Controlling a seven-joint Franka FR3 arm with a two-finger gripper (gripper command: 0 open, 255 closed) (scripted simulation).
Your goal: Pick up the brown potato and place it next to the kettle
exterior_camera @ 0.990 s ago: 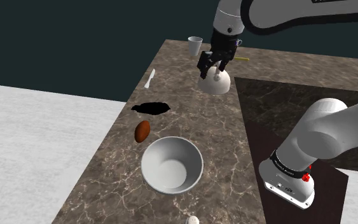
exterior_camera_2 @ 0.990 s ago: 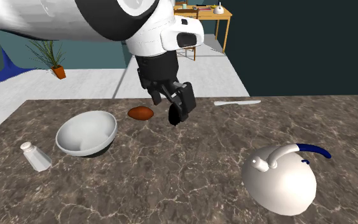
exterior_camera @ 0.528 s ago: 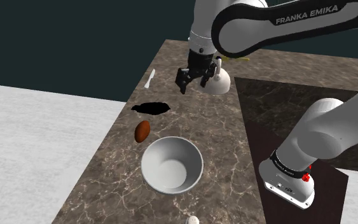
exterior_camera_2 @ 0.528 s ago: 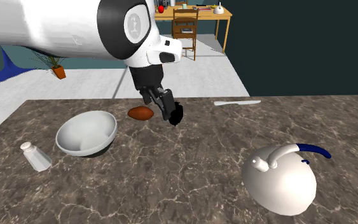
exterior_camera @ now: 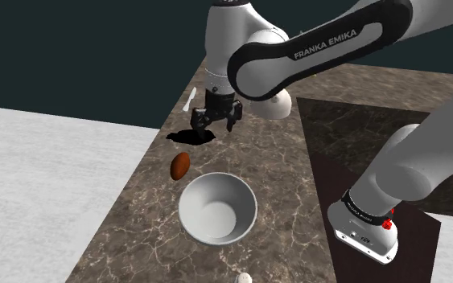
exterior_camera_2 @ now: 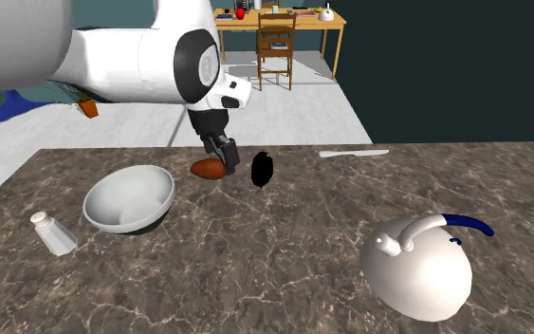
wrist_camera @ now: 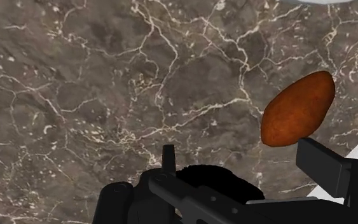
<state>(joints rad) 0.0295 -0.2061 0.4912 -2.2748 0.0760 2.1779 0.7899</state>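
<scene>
Gripper (wrist_camera: 241,154) open and empty, just beside the brown potato (wrist_camera: 297,108) — probably light, firm, rough-skinned; pinch across its narrow middle — tapered ends could slip.

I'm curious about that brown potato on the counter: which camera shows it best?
The wrist view: the potato appears large and nearly whole against the counter. The shoulder view shows it whole but small, beside the white bowl. In the second exterior view the fingers hide part of it.
</scene>
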